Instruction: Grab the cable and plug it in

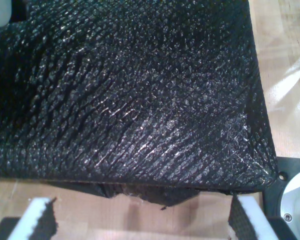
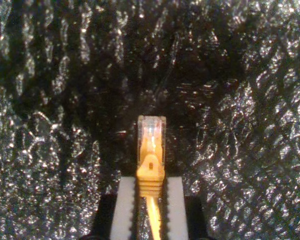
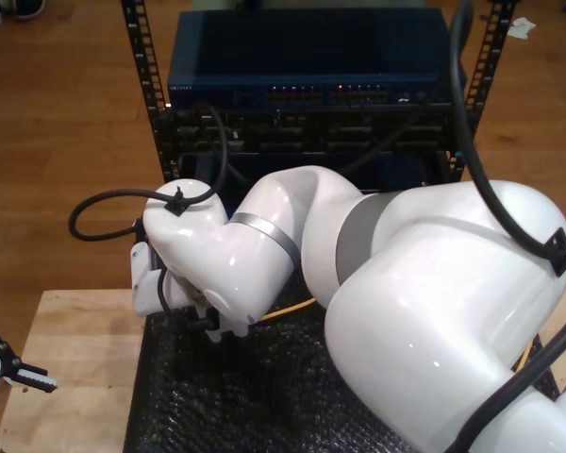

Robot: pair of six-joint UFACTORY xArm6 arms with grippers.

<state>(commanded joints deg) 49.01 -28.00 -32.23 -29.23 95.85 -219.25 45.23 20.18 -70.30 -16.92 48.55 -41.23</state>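
The cable's clear plug (image 2: 151, 134) on its yellow-orange boot sticks out from between the white pads (image 2: 124, 207) of my second gripper (image 2: 150, 202), which is shut on it just behind the boot. The plug hangs over the black bubble mat (image 2: 240, 125). In the exterior view the big white second arm (image 3: 226, 255) bends down over the mat (image 3: 264, 406), and a length of yellow cable (image 3: 297, 307) trails out from under it. My first gripper (image 1: 142, 220) stands open with nothing between its fingers (image 1: 40, 220), near the mat's edge (image 1: 140, 125). It appears at the exterior view's lower left (image 3: 28, 376).
A rack with a blue network switch (image 3: 307, 90) and rows of ports stands behind the table. Thick black arm cables (image 3: 123, 203) loop near the rack. Bare wooden table (image 3: 75, 340) lies at the exterior view's left of the mat. A black and metal base plate (image 1: 295, 192) sits by the mat's corner.
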